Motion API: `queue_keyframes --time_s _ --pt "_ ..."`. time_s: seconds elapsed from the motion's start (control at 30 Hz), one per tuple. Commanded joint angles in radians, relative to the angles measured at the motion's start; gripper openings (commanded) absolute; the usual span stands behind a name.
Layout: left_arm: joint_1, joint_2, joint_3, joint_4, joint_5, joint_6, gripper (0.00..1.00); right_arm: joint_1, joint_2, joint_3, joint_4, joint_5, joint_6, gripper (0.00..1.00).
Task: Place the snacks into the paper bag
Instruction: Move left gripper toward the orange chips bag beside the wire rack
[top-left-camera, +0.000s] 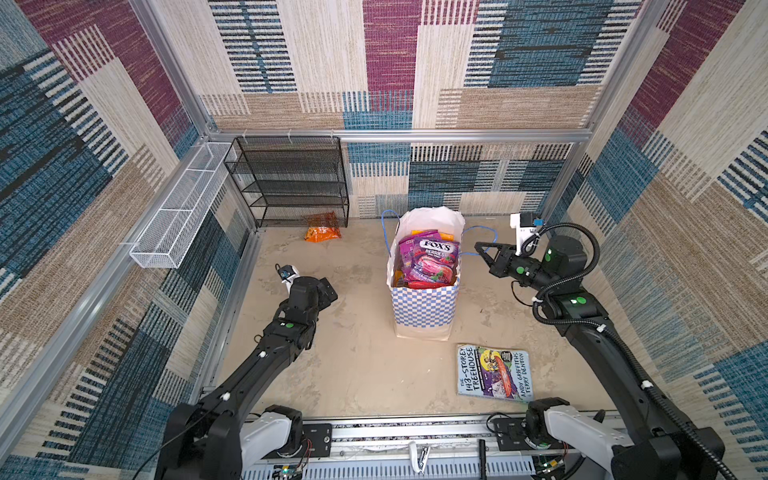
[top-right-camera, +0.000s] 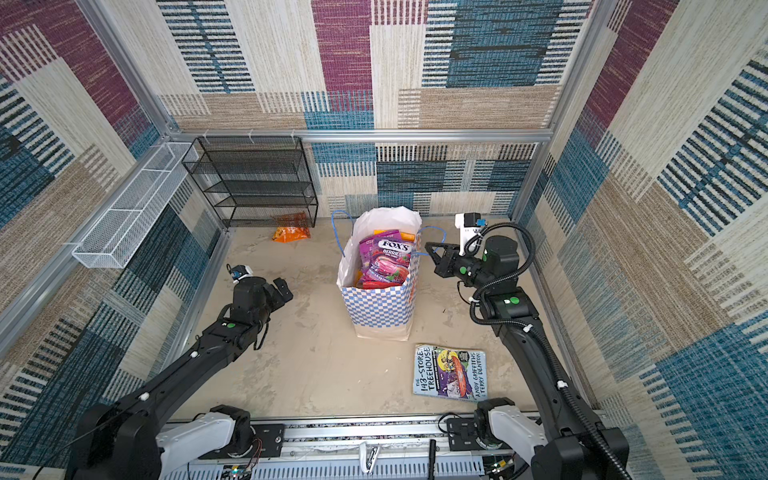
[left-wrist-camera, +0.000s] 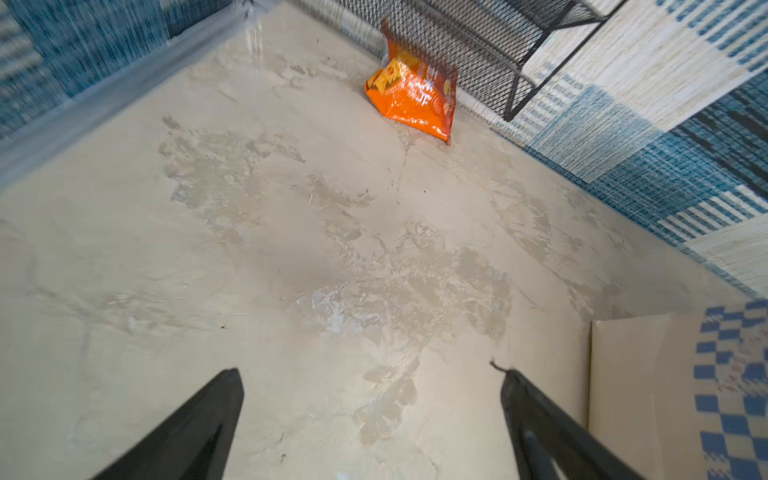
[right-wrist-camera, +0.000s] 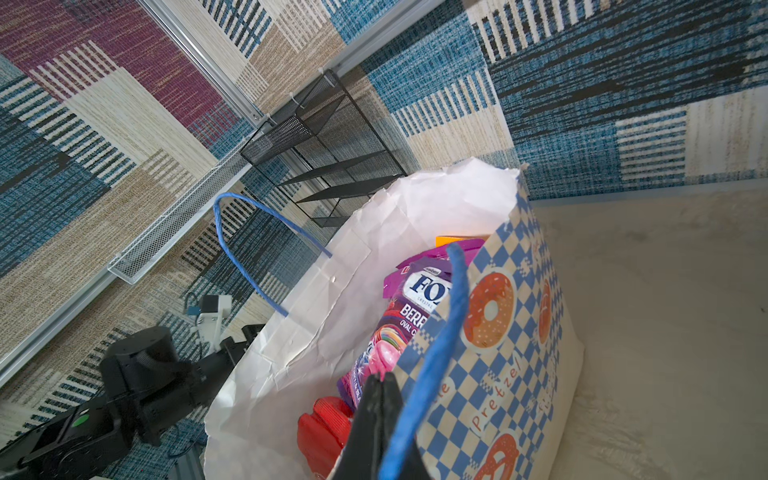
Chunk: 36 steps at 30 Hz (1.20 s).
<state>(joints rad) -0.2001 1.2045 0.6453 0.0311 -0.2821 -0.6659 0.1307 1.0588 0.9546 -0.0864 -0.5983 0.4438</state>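
1. The left gripper is being held wide open and empty above the table, left of the middle, and is being pointed toward the far edge.
2. The paper bag is standing upright at the middle of the table and is already being filled by many snacks, with the Fox's packet on top.
3. The right gripper is being held fully closed just beside the right rim of the bag. The blue handle is running along its fingers. Whether the cord is being pinched cannot be told.
4. The orange chips packet is lying at the far edge, leaned on the black mesh rack, with its upper part behind the mesh.
5. This packet is judged to be the one now being aimed at. It should be approached low, taken by its free lower part, and drawn clear of the mesh before it is lifted. The glossy film may slip.
6. The table is beige and is being marked by grey patches. A book is lying by the near edge, at the right.
7. A white wire basket is being carried by the left wall, and woven patterned walls are enclosing everything.
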Motion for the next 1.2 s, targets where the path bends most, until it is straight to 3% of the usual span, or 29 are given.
queue_keyframes --time_s 0.0,0.07,0.33,0.8,1.17 --pt "0.091 0.114 0.043 0.177 0.232 -0.119 0.98 -0.001 -0.006 0.001 0.030 0.008 -0.005 0.00" --pt "0.151 0.196 0.080 0.211 0.314 -0.179 0.94 0.000 -0.006 0.001 0.029 0.009 -0.005 0.00" --pt "0.307 0.567 0.266 0.428 0.637 -0.283 0.60 -0.001 -0.005 0.001 0.028 0.012 -0.007 0.00" --pt "0.411 0.926 0.536 0.567 0.794 -0.299 0.60 0.000 -0.006 0.003 0.027 0.002 -0.005 0.00" --pt "0.415 1.100 0.757 0.492 0.783 -0.290 0.60 0.000 -0.008 0.003 0.025 0.001 -0.007 0.00"
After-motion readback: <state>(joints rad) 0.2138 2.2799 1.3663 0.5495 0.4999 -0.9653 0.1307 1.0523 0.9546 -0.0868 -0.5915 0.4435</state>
